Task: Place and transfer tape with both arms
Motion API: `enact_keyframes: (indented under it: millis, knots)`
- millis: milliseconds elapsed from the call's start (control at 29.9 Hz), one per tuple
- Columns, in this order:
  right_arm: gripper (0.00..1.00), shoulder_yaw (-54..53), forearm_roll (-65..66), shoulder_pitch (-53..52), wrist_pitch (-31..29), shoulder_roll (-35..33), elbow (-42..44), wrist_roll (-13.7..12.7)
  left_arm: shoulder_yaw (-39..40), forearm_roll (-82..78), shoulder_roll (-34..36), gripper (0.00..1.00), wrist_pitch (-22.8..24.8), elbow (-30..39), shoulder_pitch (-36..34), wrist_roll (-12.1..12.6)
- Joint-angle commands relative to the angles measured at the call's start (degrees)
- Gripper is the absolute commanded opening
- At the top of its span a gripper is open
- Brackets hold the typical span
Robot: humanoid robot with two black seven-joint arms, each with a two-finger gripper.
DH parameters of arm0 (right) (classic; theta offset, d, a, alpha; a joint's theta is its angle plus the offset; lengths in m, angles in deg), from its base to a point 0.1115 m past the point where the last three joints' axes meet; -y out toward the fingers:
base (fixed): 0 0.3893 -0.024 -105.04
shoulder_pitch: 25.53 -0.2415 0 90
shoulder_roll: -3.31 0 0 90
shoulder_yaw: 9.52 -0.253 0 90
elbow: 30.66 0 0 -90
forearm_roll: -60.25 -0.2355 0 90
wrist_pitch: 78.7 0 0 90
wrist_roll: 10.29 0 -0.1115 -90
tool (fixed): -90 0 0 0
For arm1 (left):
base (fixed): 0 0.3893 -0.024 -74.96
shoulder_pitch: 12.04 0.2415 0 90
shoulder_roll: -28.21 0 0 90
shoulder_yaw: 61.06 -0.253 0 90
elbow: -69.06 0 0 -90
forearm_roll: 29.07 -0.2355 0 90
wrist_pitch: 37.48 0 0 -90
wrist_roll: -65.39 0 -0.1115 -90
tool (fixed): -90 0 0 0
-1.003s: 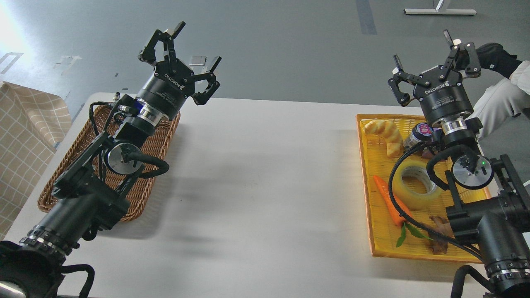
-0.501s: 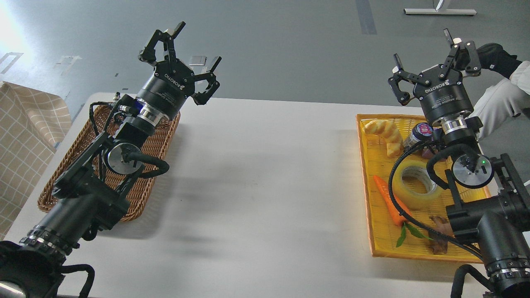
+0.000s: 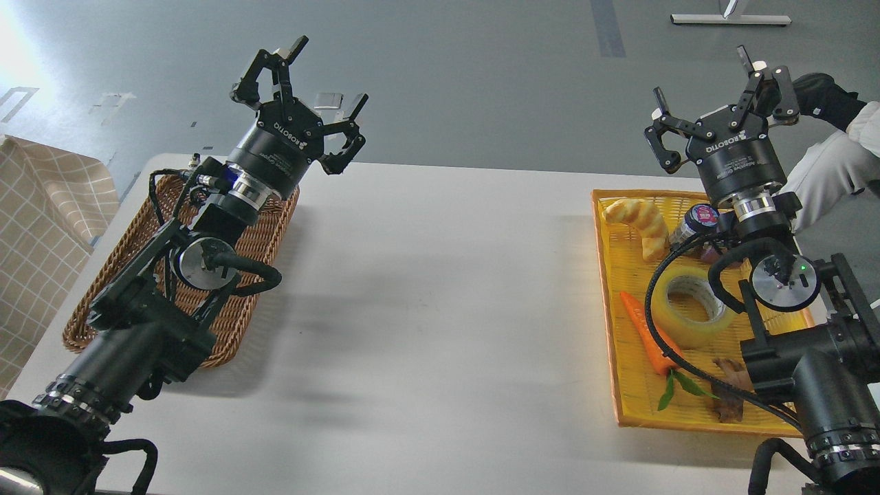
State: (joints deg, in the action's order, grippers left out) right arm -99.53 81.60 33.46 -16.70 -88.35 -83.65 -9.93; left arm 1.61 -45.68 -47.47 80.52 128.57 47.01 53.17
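Observation:
The tape (image 3: 687, 307), a yellowish translucent roll with a grey-white core, lies flat in the yellow tray (image 3: 612, 289) at the right, partly behind my right arm's cable. My right gripper (image 3: 715, 89) is open and empty, raised above the tray's far end, well above and beyond the tape. My left gripper (image 3: 302, 86) is open and empty, raised over the far end of the wicker basket (image 3: 254, 275) at the left.
In the tray with the tape lie a bread roll (image 3: 639, 220), a carrot (image 3: 646, 333), a small jar (image 3: 698, 220) and a brown dried piece (image 3: 729, 395). A person's gloved hand and white sleeve (image 3: 835, 158) reach in at the far right. A checked cloth (image 3: 41, 227) lies at the left.
My right gripper has not moved. The left arm and the tape have not moved.

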Motion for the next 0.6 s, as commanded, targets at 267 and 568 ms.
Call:
enact_keyframes:
  millis: [267,568]
  knots:
    - [1.00,0.00,0.09,-0.10,0.00,-0.18,0.00,0.00,0.00,0.00,0.09,0.98,0.00,0.00,0.01,0.01]
    - [1.00,0.71,2.37,-0.27,0.00,-3.42,-0.44,0.00,0.00,0.00,0.00,0.98,0.00,0.00,0.18,0.01]
